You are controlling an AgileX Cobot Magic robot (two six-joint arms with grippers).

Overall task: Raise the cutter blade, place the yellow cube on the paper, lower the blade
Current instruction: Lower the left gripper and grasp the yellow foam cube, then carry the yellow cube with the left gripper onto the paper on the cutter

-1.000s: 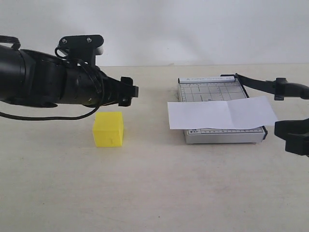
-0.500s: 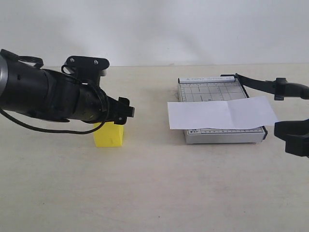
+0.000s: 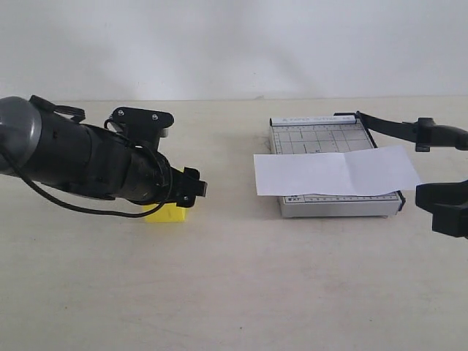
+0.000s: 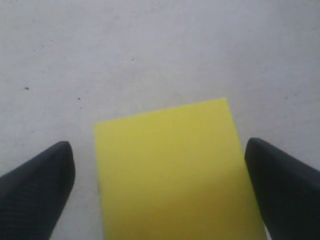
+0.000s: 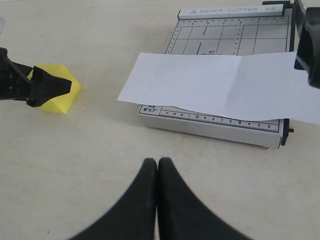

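— Now, what has been altered over the last second?

— The black left gripper (image 3: pixel 191 190) has been lowered from above the bright yellow matte cube (image 4: pixel 170 170) until the cube is bracketed by it. The jaws are spread wide, one finger at either side, and no contact can be made out yet.

— Has the cube been shifted?

— No. It is left standing on the pale table (image 3: pixel 256 285), well apart from the small grey gridded cutter board (image 3: pixel 314 135), on that board's left in the exterior view.

— And at the board itself?

— Nothing has been changed. The white creased sheet of paper (image 3: pixel 336 172) is laid across the board, overhanging both sides. The long thin black cutter blade (image 3: pixel 387 126) is seen lifted beyond the board's right edge, so the first step may be judged done. The right gripper (image 5: pixel 158 170) is kept closed and empty, near that same edge.

— What is meant for the task?

— A grasp is judged imminent: the jaws need only be closed before the cube is carried to the paper.
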